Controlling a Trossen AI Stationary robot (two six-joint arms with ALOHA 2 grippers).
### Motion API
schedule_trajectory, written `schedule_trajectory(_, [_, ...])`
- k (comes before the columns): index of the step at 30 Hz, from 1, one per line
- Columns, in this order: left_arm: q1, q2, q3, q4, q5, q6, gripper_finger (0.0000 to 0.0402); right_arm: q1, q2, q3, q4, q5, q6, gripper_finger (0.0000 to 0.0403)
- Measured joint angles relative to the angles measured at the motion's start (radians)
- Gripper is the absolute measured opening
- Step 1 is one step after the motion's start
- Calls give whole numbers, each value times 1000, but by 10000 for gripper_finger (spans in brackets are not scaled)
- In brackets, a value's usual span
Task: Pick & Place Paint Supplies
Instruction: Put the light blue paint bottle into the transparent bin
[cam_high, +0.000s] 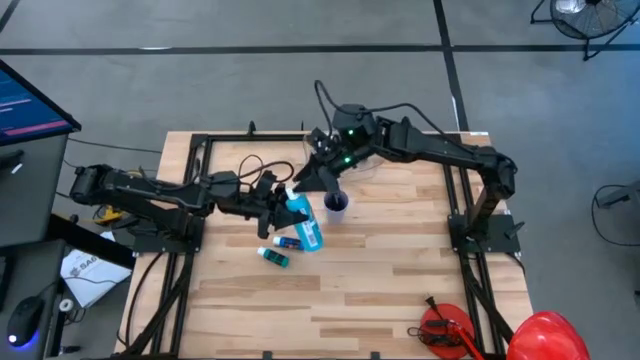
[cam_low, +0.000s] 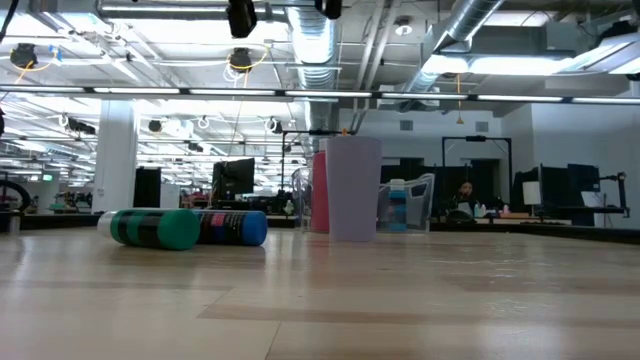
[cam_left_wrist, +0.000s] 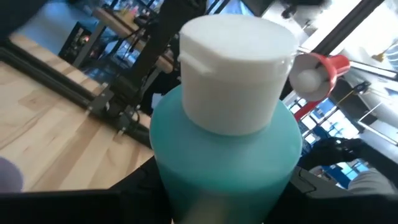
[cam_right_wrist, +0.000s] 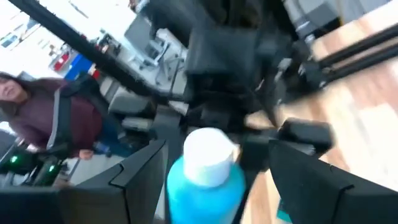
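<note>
Light blue bottle (cam_left_wrist: 227, 155), white cap up, clamped in left gripper (cam_high: 275, 208) near table (cam_high: 400, 290) centre. Right gripper (cam_high: 310, 180) just beside bottle's cap, fingers spread either side, not closed on it. Blue-purple cup (cam_high: 336, 204) adjacent. Teal tube (cam_high: 274, 258) and blue tube (cam_high: 287, 242) lying flat nearby.
</note>
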Motion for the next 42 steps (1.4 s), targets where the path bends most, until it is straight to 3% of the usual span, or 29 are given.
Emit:
schedule_trajectory(35, [1, 19, 0, -8, 1, -3, 154, 33, 15, 2, -66, 9, -34, 266])
schedule_trajectory(42, [1, 50, 0, -12, -1, -11, 154, 37, 15, 2, -80, 51, -38, 265])
